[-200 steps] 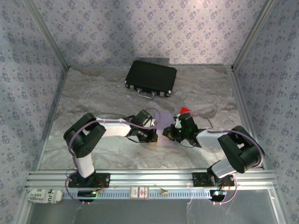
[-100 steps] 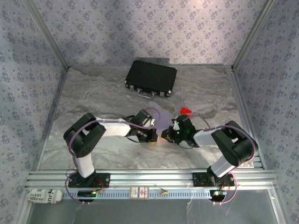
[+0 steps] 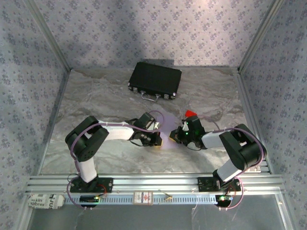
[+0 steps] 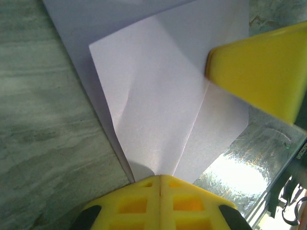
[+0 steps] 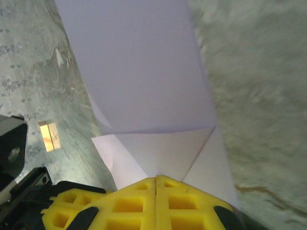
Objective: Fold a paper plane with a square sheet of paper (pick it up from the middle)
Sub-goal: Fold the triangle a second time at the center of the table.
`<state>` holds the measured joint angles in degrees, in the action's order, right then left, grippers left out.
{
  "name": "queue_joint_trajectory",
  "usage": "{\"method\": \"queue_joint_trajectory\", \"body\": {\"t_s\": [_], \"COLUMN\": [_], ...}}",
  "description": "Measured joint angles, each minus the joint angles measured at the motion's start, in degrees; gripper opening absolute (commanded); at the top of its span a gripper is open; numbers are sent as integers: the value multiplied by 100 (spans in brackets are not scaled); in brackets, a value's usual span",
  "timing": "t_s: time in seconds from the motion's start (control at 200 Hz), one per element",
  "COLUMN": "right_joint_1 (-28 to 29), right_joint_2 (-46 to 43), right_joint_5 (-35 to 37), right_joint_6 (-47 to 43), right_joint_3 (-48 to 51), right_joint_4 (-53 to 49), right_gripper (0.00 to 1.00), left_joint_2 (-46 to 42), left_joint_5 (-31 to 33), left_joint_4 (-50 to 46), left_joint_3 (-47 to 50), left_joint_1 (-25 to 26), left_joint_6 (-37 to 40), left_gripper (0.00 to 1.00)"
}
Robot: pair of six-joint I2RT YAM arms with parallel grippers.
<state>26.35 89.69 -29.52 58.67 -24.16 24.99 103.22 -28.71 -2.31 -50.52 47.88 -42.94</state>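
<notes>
- Left gripper: jaws clenched fully together, yellow tips set on the point where two folded flaps converge; paper nipped or merely pressed, cannot tell.
- Right gripper: jaws likewise clenched, tips on the opposite edge, facing the left gripper across the paper.
- Square sheet of paper: pale lilac, lying flat at mid-table between the two grippers, corners turned in as triangular flaps along a centre crease.
- Small red block: on the table just beyond the right gripper.
- Black case: closed, towards the far edge, well apart from the sheet.
- Table: marbled grey surface.
</notes>
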Motion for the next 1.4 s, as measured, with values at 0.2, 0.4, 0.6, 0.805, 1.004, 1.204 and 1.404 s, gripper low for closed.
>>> {"method": "queue_joint_trajectory", "body": {"t_s": [0.2, 0.4, 0.6, 0.805, 1.004, 1.204, 1.404], "right_joint_1": [-289, -529, -498, -236, -55, 61, 188], "right_joint_2": [-92, -404, -929, -1335, -1626, -1812, -2022], "right_joint_5": [52, 229, 295, 527, 664, 713, 772], "right_joint_6": [-24, -129, -275, -516, -605, -623, -612], "right_joint_3": [0, 0, -39, -48, -48, -48, -46], "right_joint_4": [-175, -520, -955, -1729, -2184, -2448, -2699], "right_gripper": [0, 0, 2, 6, 9, 12, 21], "left_joint_2": [2, 2, 2, 2, 15, 256, 487], "left_joint_5": [-2, -7, -39, 37, 153, 315, 579], "left_joint_4": [2, 2, 0, -509, -979, -1172, -1521], "left_joint_3": [0, 0, -4, -302, -986, -1392, -1423], "left_joint_1": [0, -4, -15, -15, -26, -63, -103], "left_joint_6": [2, 22, 20, 92, 306, 560, 800], "left_gripper": [4, 4, 6, 15, 17, 17, 15]}}
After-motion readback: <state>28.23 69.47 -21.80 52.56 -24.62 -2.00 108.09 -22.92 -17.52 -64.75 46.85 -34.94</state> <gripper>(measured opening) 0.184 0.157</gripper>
